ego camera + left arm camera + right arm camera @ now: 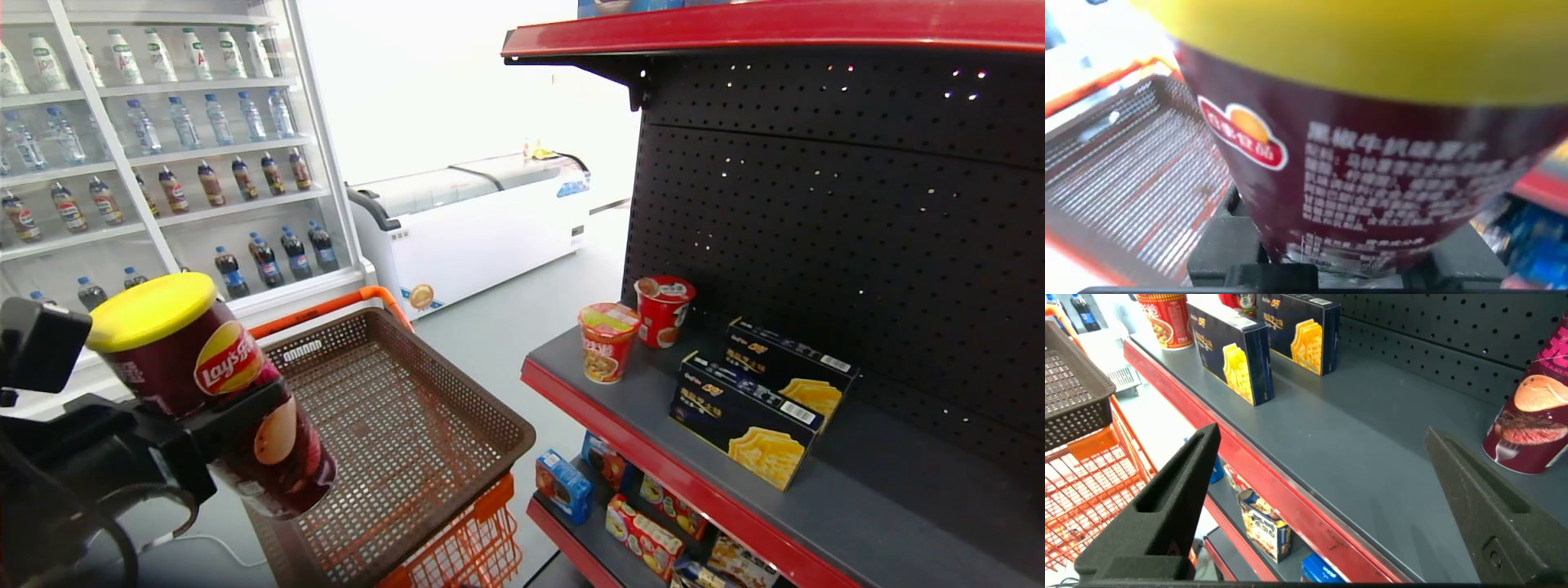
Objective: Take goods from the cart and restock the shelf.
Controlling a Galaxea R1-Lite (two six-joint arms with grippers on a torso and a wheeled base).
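My left gripper (208, 416) is shut on a dark red chip can (214, 384) with a yellow lid, held tilted above the left side of the brown cart basket (408, 425). In the left wrist view the chip can (1372, 155) looms close, and the basket mesh (1135, 180) lies behind it. My right gripper (1323, 506) stands open over the grey shelf board (1372, 449), with nothing between its fingers. On that shelf another dark red can (1531, 416) stands near the pegboard back. Two dark blue boxes (759, 400) and two noodle cups (633, 327) sit on the shelf.
The shelf has a red front edge (653, 465) and a black pegboard back (857, 204). Snack packs (629, 506) fill the lower shelf. The orange cart frame (465, 547) stands under the basket. A drinks cooler (163, 147) and a chest freezer (473, 220) stand behind.
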